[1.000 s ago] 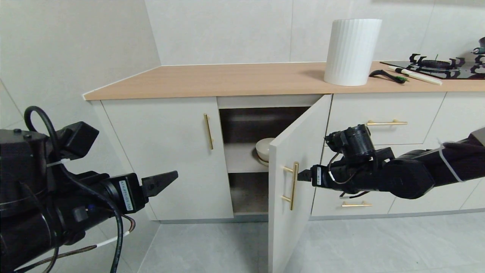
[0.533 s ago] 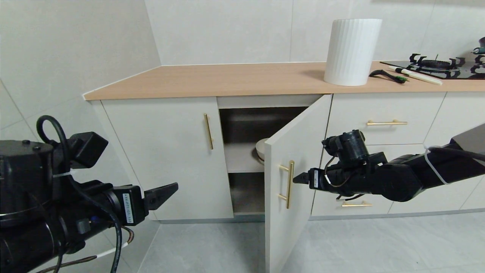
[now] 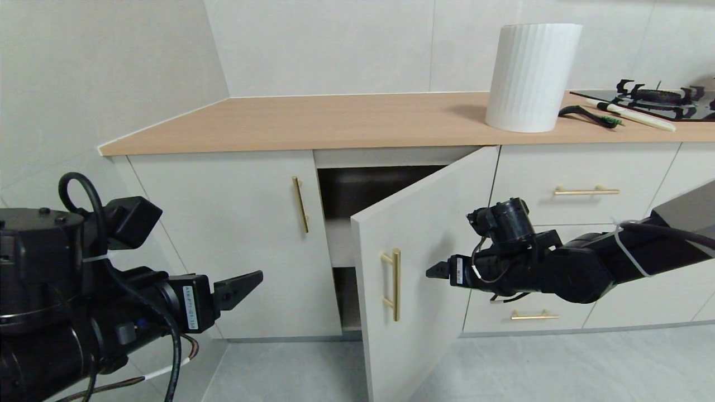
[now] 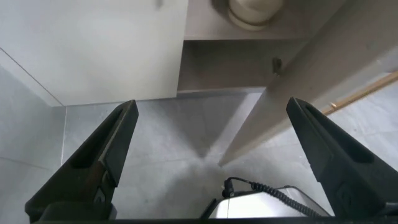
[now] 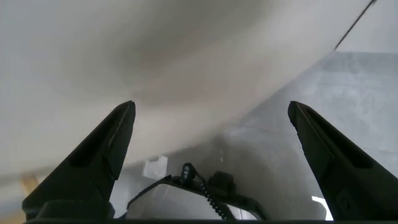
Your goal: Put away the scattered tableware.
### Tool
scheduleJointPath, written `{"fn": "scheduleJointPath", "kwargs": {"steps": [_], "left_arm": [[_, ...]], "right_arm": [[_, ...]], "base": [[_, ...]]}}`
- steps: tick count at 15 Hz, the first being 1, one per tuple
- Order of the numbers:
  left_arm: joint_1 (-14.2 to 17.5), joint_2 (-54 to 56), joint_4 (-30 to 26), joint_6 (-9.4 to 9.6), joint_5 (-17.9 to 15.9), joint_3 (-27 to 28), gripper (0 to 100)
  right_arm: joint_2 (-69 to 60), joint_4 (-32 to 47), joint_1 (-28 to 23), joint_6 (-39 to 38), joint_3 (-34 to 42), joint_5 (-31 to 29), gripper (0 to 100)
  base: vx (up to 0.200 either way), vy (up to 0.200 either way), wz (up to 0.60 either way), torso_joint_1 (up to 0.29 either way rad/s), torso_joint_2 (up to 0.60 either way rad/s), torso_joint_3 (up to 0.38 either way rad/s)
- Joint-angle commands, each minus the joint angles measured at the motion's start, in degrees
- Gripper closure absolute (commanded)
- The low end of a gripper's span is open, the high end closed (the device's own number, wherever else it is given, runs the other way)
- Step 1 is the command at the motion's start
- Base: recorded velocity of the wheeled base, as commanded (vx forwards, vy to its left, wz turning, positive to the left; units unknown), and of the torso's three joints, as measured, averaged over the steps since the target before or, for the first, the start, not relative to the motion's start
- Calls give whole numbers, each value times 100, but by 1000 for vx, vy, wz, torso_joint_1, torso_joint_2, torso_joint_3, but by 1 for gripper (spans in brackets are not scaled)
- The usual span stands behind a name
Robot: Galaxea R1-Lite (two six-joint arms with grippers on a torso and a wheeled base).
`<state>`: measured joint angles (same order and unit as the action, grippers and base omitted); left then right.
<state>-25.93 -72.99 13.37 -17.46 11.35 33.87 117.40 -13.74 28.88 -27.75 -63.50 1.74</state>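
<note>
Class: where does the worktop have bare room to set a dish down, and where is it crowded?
Bare: the worktop from its left corner to the white canister, wall to front edge. Crowded: right of the canister, where a black tool and a white utensil lie beside the hob. The gap into the cupboard past the half-open door is narrow.

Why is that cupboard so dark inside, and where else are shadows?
Head view: the cupboard is shaded inside behind its half-open door; the canister throws a soft shadow leftward on the counter. Left wrist view: the bowl is lit. Right wrist view: a soft shadow crosses the door.
</note>
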Motion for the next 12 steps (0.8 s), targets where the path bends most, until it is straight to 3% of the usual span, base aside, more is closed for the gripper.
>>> {"fn": "scheduleJointPath", "kwargs": {"steps": [1, 6, 12], "left_arm": [[0, 4, 7, -3, -1, 6, 0], [0, 4, 7, -3, -1, 6, 0], [0, -5, 7, -12, -1, 6, 0]], "right_arm": [[55, -32, 83, -152, -31, 19, 0], [627, -1298, 215, -1260, -312, 1, 0], [1532, -1360, 135, -2464, -1613, -596, 0]], "base": [[0, 0, 0, 0, 0, 0], [0, 0, 0, 0, 0, 0], [0, 0, 0, 0, 0, 0]]}}
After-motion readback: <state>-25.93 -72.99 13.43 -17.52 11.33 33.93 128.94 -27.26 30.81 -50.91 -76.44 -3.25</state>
